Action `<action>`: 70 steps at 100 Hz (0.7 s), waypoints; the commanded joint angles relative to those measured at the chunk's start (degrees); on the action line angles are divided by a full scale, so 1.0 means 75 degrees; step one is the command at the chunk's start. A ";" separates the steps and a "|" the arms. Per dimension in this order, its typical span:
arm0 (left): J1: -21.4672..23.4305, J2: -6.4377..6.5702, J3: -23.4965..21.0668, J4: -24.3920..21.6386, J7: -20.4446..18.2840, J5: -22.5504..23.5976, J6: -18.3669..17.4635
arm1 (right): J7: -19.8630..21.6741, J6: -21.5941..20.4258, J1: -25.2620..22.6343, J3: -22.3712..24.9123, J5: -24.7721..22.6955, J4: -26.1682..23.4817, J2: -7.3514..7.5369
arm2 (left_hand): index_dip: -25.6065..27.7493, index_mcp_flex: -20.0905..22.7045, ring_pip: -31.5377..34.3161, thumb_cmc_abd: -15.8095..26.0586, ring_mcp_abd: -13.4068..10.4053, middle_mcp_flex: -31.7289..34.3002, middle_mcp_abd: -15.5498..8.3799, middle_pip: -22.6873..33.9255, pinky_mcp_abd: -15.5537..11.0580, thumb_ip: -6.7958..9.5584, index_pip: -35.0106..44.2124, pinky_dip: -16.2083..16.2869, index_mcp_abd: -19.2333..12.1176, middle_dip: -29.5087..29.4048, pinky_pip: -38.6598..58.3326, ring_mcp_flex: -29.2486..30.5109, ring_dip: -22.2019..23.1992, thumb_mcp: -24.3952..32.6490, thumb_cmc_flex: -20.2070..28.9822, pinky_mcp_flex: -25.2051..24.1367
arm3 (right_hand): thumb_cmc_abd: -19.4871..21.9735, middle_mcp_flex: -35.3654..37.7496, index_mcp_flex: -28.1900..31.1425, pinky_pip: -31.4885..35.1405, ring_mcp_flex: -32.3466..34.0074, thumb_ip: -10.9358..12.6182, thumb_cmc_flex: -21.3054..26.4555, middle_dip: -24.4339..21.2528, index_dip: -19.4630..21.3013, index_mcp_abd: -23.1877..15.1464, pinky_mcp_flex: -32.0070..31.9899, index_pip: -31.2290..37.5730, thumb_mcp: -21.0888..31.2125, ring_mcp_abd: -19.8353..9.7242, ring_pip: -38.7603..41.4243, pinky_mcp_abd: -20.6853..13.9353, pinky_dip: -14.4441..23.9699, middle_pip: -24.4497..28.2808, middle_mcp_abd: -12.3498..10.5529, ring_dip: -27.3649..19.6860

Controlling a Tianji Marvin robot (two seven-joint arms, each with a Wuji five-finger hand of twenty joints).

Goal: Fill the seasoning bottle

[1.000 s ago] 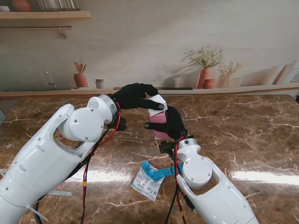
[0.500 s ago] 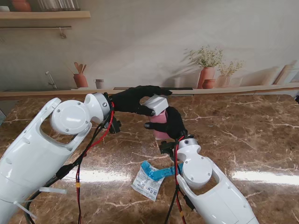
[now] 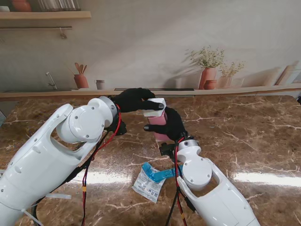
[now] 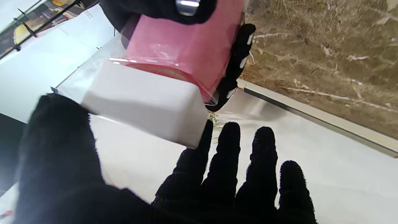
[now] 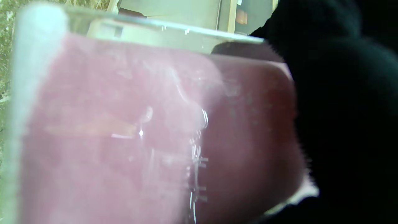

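Note:
The seasoning bottle is clear with pink contents and is held up in the air above the table's middle. My right hand wraps it from the near right side, shut on it. Its white lid rests on the bottle's top, pinched by my left hand, which comes in from the left. In the left wrist view the lid lies between thumb and fingers, against the pink bottle. The bottle fills the right wrist view, blurred, beside a black finger. Whether the lid is fully seated is hidden.
A torn white sachet with a blue strip lies on the brown marble table, nearer to me than the bottle and beside my right forearm. A ledge and printed kitchen backdrop close the far edge.
Half a second ago the left hand held the lid raised and tilted with fingers stretched out. The lid has come down flatter onto the bottle top and the fingers have opened a little. The right hand stayed put.

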 commanded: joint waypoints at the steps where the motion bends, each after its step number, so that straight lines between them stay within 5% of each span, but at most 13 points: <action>1: -0.0101 -0.0059 0.0108 0.0020 -0.0018 0.0267 -0.0107 | 0.0103 0.0019 0.0024 -0.0020 -0.0041 -0.0029 -0.0031 | 0.0355 0.0134 0.0295 0.0288 0.0174 0.0301 -0.0045 0.0222 0.0095 0.0217 0.0439 0.0391 -0.0315 0.0280 0.0274 0.0332 0.0252 -0.0190 -0.0319 -0.0083 | 0.4645 0.0705 0.1586 0.1560 0.0558 0.0387 0.1962 0.0607 0.0706 -0.2380 0.0545 0.3180 0.1960 -0.0903 0.3269 -0.0183 0.0592 0.2129 -0.1261 0.0934; 11: -0.0186 -0.0048 0.0203 0.0028 -0.0075 0.0280 0.0021 | 0.0088 0.0027 0.0032 -0.0026 -0.0166 -0.0020 -0.0022 | 0.0609 0.0044 0.0454 0.0147 0.0197 0.0502 -0.0107 0.0404 0.0128 0.0279 0.0788 0.0416 -0.0401 0.0488 0.0481 0.0523 0.0408 -0.0028 0.0317 -0.0084 | 0.4647 0.0704 0.1586 0.1560 0.0561 0.0386 0.1961 0.0607 0.0704 -0.2380 0.0545 0.3180 0.1956 -0.0915 0.3266 -0.0183 0.0592 0.2128 -0.1281 0.0933; 16: -0.0219 -0.0016 0.0212 0.0020 -0.0194 0.0298 -0.0009 | 0.0072 0.0030 0.0035 -0.0020 -0.0188 -0.0015 -0.0024 | 0.0591 0.0093 0.0431 -0.0007 0.0137 0.0509 -0.0181 0.0392 0.0122 0.0408 0.0781 0.0342 -0.0444 0.0497 0.0494 0.0519 0.0392 0.0320 0.1226 -0.0079 | 0.4651 0.0708 0.1585 0.1560 0.0561 0.0387 0.1961 0.0608 0.0703 -0.2380 0.0545 0.3180 0.1955 -0.0916 0.3266 -0.0183 0.0592 0.2131 -0.1274 0.0932; 17: -0.0224 -0.0009 0.0212 0.0015 -0.0220 0.0306 -0.0013 | 0.0070 0.0031 0.0035 -0.0018 -0.0189 -0.0015 -0.0024 | 0.0511 0.0091 0.0424 -0.0148 0.0111 0.0505 -0.0203 0.0374 0.0115 0.0542 0.0759 0.0166 -0.0457 0.0510 0.0559 0.0509 0.0348 0.0843 0.1364 -0.0099 | 0.4651 0.0709 0.1585 0.1560 0.0561 0.0387 0.1961 0.0608 0.0703 -0.2380 0.0545 0.3180 0.1955 -0.0916 0.3266 -0.0183 0.0592 0.2131 -0.1274 0.0932; 24: -0.0211 0.0030 0.0165 -0.0009 -0.0339 0.0377 -0.0123 | 0.0065 0.0041 0.0027 0.0012 -0.0170 -0.0025 -0.0024 | 0.0174 0.0203 0.0273 -0.1049 0.0025 0.0490 -0.0325 0.0301 0.0094 0.0418 0.0505 -0.0058 -0.0563 0.0445 0.0544 0.0461 0.0126 0.6693 0.0647 -0.0131 | 0.4646 0.0709 0.1585 0.1560 0.0565 0.0388 0.1962 0.0607 0.0702 -0.2380 0.0545 0.3181 0.1956 -0.0918 0.3270 -0.0183 0.0592 0.2131 -0.1275 0.0933; 26: -0.0188 0.0027 0.0140 -0.0015 -0.0326 0.0375 -0.0161 | 0.0066 0.0046 0.0022 0.0023 -0.0157 -0.0030 -0.0024 | 0.0090 0.0280 0.0217 -0.1123 0.0024 0.0499 -0.0354 0.0267 0.0090 0.0410 0.0429 -0.0069 -0.0612 0.0413 0.0501 0.0437 0.0061 0.7712 0.0603 -0.0137 | 0.4647 0.0713 0.1585 0.1560 0.0564 0.0388 0.1962 0.0607 0.0702 -0.2380 0.0545 0.3181 0.1957 -0.0917 0.3270 -0.0183 0.0592 0.2133 -0.1279 0.0933; 30: -0.0142 0.0019 0.0079 -0.0029 -0.0294 0.0333 -0.0220 | 0.0068 0.0054 0.0011 0.0047 -0.0120 -0.0044 -0.0025 | -0.0078 0.0454 0.0102 -0.1454 -0.0015 0.0560 -0.0446 0.0205 0.0026 0.0004 0.0281 -0.0048 -0.0769 0.0353 0.0405 0.0388 -0.0092 0.8799 0.1005 -0.0149 | 0.4649 0.0715 0.1585 0.1560 0.0565 0.0388 0.1959 0.0607 0.0702 -0.2380 0.0545 0.3181 0.1956 -0.0915 0.3272 -0.0183 0.0592 0.2134 -0.1282 0.0934; 35: -0.0100 0.0039 -0.0022 -0.0057 -0.0360 0.0234 -0.0314 | 0.0076 0.0061 -0.0004 0.0073 -0.0052 -0.0061 -0.0027 | -0.0318 0.0588 -0.0071 -0.1661 -0.0100 0.0578 -0.0585 0.0077 -0.0094 -0.0308 0.0068 -0.0035 -0.1058 0.0226 0.0160 0.0255 -0.0300 0.9097 0.1792 -0.0180 | 0.4647 0.0714 0.1585 0.1560 0.0565 0.0389 0.1959 0.0606 0.0701 -0.2380 0.0545 0.3182 0.1956 -0.0911 0.3275 -0.0183 0.0593 0.2134 -0.1282 0.0935; 46: -0.0091 0.0156 -0.0224 -0.0067 -0.0804 0.0158 -0.0752 | 0.0090 0.0078 -0.0014 0.0103 -0.0037 -0.0073 -0.0020 | -0.0731 0.0669 -0.0503 -0.1561 -0.0507 0.0329 -0.0995 -0.0441 -0.0448 -0.0312 -0.0117 -0.0559 -0.2110 -0.0463 -0.0474 -0.0276 -0.0776 0.8781 0.3147 -0.0020 | 0.4648 0.0716 0.1601 0.1560 0.0570 0.0389 0.1959 0.0604 0.0699 -0.2382 0.0545 0.3185 0.1956 -0.0915 0.3280 -0.0183 0.0593 0.2134 -0.1277 0.0937; 61: 0.0000 0.0256 -0.0571 -0.0013 -0.1276 -0.0464 -0.1268 | 0.0082 0.0100 -0.0015 0.0128 -0.0037 -0.0094 -0.0021 | -0.1038 0.0703 -0.1153 -0.1336 -0.0961 -0.1130 -0.1386 -0.1080 -0.0841 -0.0266 0.0025 -0.3097 -0.3126 -0.1518 -0.1407 -0.1507 -0.1325 0.8389 0.3889 0.0309 | 0.4654 0.0719 0.1604 0.1560 0.0572 0.0390 0.1958 0.0604 0.0697 -0.2392 0.0545 0.3184 0.1957 -0.0920 0.3280 -0.0183 0.0593 0.2135 -0.1283 0.0936; 70: 0.0150 0.0258 -0.0795 0.0023 -0.1308 -0.0760 -0.1536 | 0.0081 0.0119 -0.0025 0.0148 -0.0006 -0.0120 -0.0021 | -0.1483 0.0228 -0.1435 -0.1435 -0.0999 -0.2093 -0.1424 -0.1312 -0.0741 -0.0372 -0.0504 -0.4224 -0.3088 -0.1758 -0.1631 -0.1990 -0.1610 0.8388 0.2817 0.0339 | 0.4651 0.0719 0.1609 0.1560 0.0571 0.0391 0.1959 0.0604 0.0697 -0.2390 0.0545 0.3186 0.1958 -0.0918 0.3280 -0.0183 0.0593 0.2136 -0.1279 0.0936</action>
